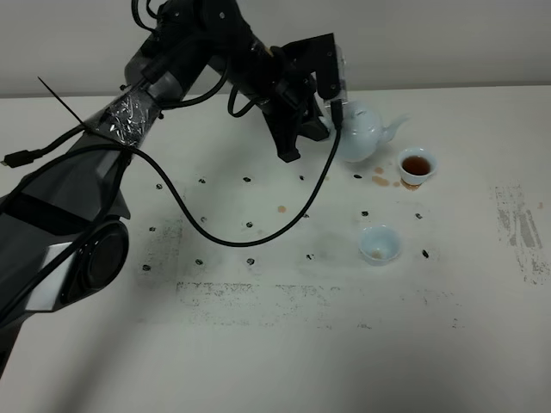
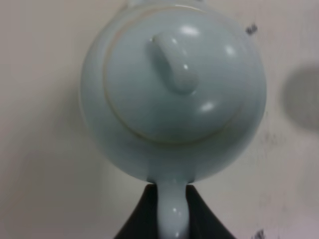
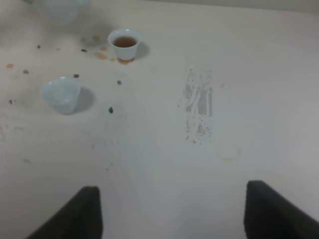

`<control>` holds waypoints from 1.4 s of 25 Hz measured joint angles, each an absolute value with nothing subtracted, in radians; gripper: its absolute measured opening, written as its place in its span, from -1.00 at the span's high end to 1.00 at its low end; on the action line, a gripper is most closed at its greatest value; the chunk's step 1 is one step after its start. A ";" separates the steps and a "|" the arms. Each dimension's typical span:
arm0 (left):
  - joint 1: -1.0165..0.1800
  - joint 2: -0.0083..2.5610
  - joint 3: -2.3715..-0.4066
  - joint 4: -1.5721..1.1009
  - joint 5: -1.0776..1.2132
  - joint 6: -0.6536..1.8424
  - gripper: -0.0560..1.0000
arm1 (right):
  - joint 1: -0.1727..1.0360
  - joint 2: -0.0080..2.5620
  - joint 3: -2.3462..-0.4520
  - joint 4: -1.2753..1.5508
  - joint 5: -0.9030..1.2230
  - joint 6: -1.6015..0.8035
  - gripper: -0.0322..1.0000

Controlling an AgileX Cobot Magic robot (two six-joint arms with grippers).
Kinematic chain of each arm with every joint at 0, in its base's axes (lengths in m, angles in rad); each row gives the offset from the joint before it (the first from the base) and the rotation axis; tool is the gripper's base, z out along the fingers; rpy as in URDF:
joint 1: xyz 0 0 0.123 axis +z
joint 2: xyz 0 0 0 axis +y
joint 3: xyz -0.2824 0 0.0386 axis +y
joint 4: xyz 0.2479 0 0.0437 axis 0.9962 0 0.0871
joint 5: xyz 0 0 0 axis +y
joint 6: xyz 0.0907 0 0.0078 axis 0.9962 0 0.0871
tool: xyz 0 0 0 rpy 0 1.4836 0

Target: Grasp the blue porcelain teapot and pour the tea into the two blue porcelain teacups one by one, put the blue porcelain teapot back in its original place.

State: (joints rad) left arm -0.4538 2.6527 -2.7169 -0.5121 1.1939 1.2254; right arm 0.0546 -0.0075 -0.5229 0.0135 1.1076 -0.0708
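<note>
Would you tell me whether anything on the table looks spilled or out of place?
Yes: brown tea drops lie on the white table between the pale-blue porcelain teapot and the filled pale-blue teacup, evidently spilled.

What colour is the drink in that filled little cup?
Reddish brown, against the pale blue cup. The high exterior view shows it best.
</note>
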 joint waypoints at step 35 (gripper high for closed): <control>-0.533 2.311 -2.317 -0.409 1.194 1.374 0.89 | 0.055 -0.008 -0.523 0.014 1.108 -0.071 -0.18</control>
